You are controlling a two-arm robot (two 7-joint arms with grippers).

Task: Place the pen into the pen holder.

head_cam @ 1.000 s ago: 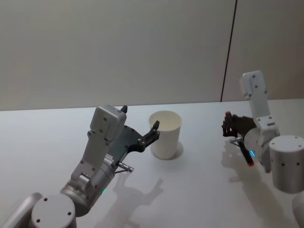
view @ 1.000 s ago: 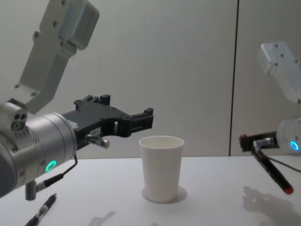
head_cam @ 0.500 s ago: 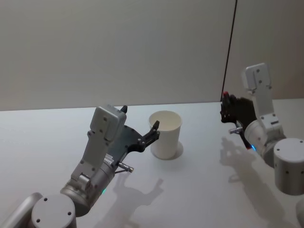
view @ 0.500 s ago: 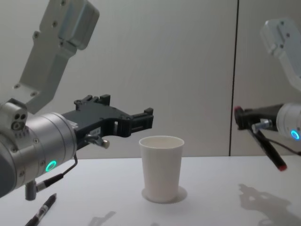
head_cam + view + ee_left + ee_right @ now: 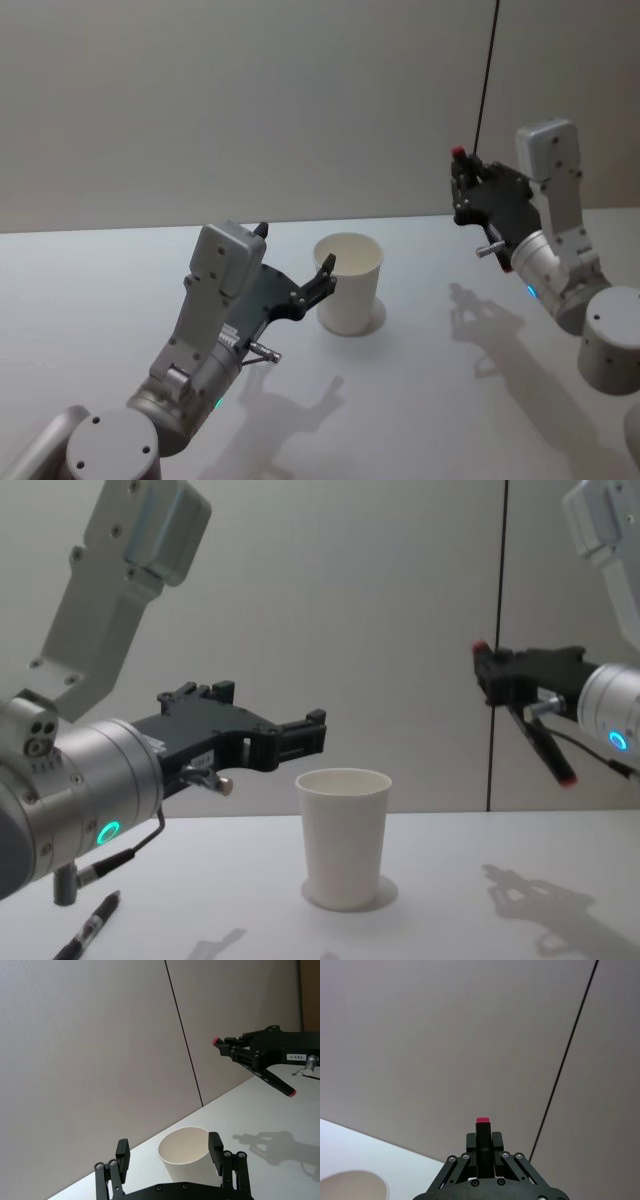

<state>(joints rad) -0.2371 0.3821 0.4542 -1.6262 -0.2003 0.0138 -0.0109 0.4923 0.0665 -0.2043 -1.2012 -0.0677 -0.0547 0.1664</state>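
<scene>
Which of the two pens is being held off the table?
The red-tipped pen, clamped in the right gripper and raised in the air; the other pen lies on the table at the robot's left.

the head view looks forward and down from above, taking in the table (image 5: 420,400) with the pen holder (image 5: 350,285) at mid-distance. the chest view sits lower, looking across the table at the same pen holder side-on, with the left gripper (image 5: 315,735) close and large. the left wrist view faces past the pen holder to the right gripper (image 5: 227,1047) and its pen (image 5: 274,1079). the right wrist view tilts up at the wall (image 5: 420,1035), catching the pen holder's rim.
</scene>
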